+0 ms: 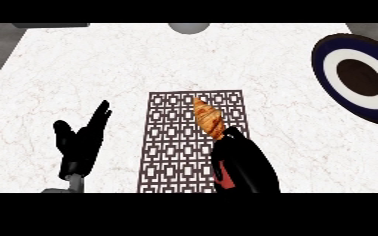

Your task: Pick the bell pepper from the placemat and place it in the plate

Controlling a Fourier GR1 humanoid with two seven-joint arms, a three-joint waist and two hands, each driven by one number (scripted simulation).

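Observation:
A patterned brown placemat [173,135] lies in the middle of the white counter. On its lower right part my right hand [247,162] is curled over a red bell pepper [224,177]. Only a thin red strip of the pepper shows at the hand's left side. A golden croissant [210,118] lies on the placemat just above the right hand's fingers. The plate [325,62], dark blue with a white ring and a dark centre, sits at the right edge, well away from the hand. My left hand [80,142] rests open left of the placemat, fingers up.
A grey round object [188,27] stands at the counter's far edge in the middle. Grey shapes show at the top left corner [52,25] and the top right corner [362,28]. Bare marble counter lies between the placemat and the plate.

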